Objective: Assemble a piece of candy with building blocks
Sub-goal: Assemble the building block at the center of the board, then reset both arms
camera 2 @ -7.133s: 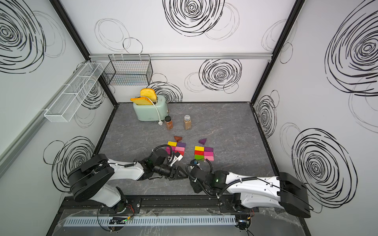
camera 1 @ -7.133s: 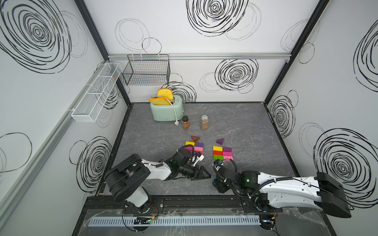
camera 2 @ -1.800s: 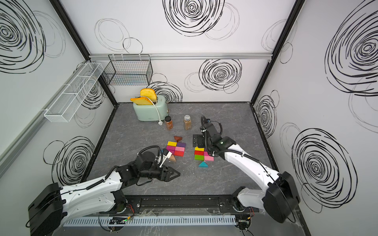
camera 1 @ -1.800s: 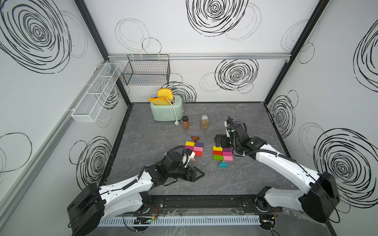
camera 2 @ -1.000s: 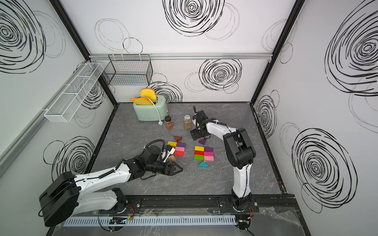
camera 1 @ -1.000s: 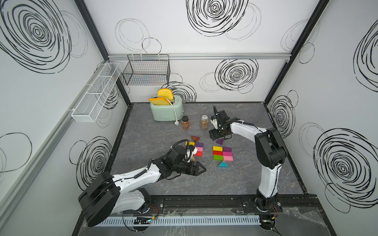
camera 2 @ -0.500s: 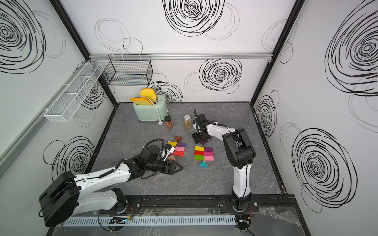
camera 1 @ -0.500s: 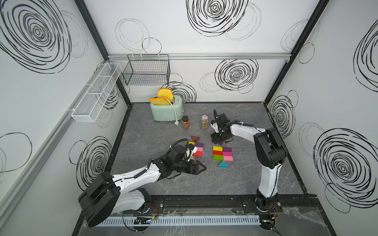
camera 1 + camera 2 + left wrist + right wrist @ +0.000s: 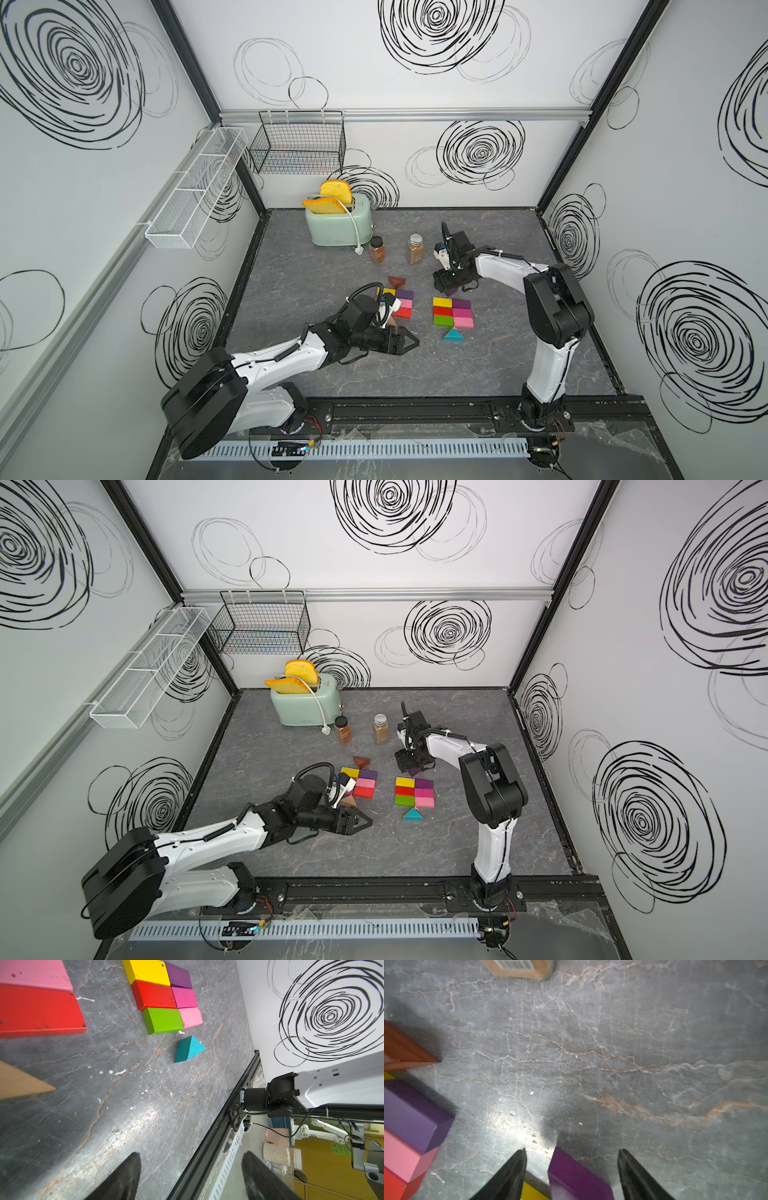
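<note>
Two groups of building blocks lie flat on the grey floor: a left group [image 9: 402, 305] [image 9: 365, 783] and a right group [image 9: 453, 311] [image 9: 414, 792] of yellow, purple, red, magenta, green and pink bricks. A teal wedge [image 9: 453, 334] [image 9: 188, 1049] lies in front of the right group. A brown wedge [image 9: 397, 281] sits behind the left group, and a tan wedge [image 9: 390, 322] in front of it. My right gripper [image 9: 446, 286] [image 9: 572, 1149] stands open, low over a purple wedge [image 9: 575, 1174], with a gap on each side. My left gripper [image 9: 409, 340] [image 9: 191, 1153] is open and empty.
Two spice jars [image 9: 377, 249] [image 9: 415, 249] stand behind the blocks, one close to my right wrist. A mint toaster [image 9: 338, 226] with toast sits at the back left. A black wire basket [image 9: 299, 145] and a white rack [image 9: 195, 187] hang on the walls. A black rail [image 9: 415, 411] bounds the front.
My right gripper has moved only slightly and is still beside the jar, low over the purple wedge, which lies between its jaws. The left arm has barely moved.
</note>
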`<state>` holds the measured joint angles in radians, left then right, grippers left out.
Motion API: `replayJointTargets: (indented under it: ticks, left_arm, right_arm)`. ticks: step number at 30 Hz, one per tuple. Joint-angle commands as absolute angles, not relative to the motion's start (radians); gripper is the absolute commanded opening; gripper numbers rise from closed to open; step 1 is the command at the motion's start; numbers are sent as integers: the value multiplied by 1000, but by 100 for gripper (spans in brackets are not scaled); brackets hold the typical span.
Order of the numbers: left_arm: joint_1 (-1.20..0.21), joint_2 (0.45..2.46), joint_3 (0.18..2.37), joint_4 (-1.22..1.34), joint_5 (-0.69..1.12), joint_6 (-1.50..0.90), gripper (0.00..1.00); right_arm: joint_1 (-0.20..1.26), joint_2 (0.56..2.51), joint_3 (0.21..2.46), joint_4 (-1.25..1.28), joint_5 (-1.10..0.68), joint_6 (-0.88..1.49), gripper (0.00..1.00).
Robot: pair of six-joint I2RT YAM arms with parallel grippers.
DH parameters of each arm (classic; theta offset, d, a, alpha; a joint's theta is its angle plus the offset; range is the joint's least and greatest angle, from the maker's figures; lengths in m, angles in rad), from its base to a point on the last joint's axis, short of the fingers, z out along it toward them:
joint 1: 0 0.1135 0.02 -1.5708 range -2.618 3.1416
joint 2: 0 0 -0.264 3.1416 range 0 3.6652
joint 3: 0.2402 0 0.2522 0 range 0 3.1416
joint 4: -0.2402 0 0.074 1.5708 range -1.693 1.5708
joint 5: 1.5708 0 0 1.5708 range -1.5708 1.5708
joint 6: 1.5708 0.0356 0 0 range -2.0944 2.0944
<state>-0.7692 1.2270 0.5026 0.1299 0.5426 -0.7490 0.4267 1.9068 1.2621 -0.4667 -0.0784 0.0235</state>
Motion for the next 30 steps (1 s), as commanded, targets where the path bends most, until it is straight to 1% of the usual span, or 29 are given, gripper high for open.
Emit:
replayJointTargets:
  ticks: [1, 2, 3, 5, 7, 8, 11, 13, 14, 15, 17, 18, 19, 20, 21, 22, 23, 26, 27, 30]
  left_arm:
    - [-761, 1219, 501, 154, 544, -742, 82]
    - [-761, 1210, 507, 138, 534, -734, 84]
    - [-760, 1198, 517, 115, 521, -721, 87]
    - [-754, 1175, 544, 48, 488, -686, 99]
    - [-729, 1142, 572, -32, 434, -651, 98]
    - [-705, 1123, 587, -75, 399, -635, 98]
    - [-623, 1073, 628, -155, 277, -580, 98]
    - [-566, 1052, 663, -191, 147, -550, 98]
    - [-534, 1045, 676, -197, 79, -540, 98]
    - [-496, 1042, 684, -198, 27, -559, 98]
    - [-387, 1033, 680, -193, -104, -646, 98]
    - [-308, 1028, 662, -141, -65, -646, 98]
    - [-249, 1027, 644, -79, -11, -640, 98]
    - [-195, 1027, 630, -39, -3, -641, 98]
    - [-169, 1030, 630, -21, -48, -627, 98]
    - [-162, 1033, 635, -5, -106, -595, 98]
    - [-161, 1038, 633, 19, -167, -542, 98]
    - [-147, 1058, 592, 99, -330, -455, 98]
    - [-136, 1060, 560, 149, -376, -432, 98]
    - [-126, 1075, 453, 302, -533, -364, 98]
  right_arm:
    - [417, 1840, 1285, -456, -48, 21, 78]
    - [412, 1818, 1281, -449, -41, 24, 80]
    - [405, 1792, 1278, -444, -33, 27, 83]
    - [387, 1734, 1253, -442, -17, 30, 90]
    - [361, 1650, 1197, -432, 10, 34, 97]
    - [343, 1591, 1150, -412, 21, 37, 99]
    - [298, 1411, 1002, -320, 80, 61, 99]
    - [274, 1306, 917, -260, 143, 81, 99]
    - [254, 1252, 867, -215, 136, 86, 99]
    - [225, 1210, 822, -174, 90, 86, 99]
    - [141, 1126, 720, -71, 6, 113, 99]
    - [110, 1085, 658, -7, 30, 136, 99]
    - [90, 1051, 596, 59, 95, 166, 99]
    - [79, 1015, 520, 163, 161, 178, 99]
    - [75, 984, 440, 280, 187, 150, 99]
    - [69, 966, 372, 379, 180, 115, 99]
    - [50, 950, 316, 474, 131, 66, 99]
    - [-20, 966, 212, 672, -110, -21, 99]
    - [-20, 990, 188, 732, -155, -62, 99]
    - [-24, 1098, 144, 894, -177, -64, 99]
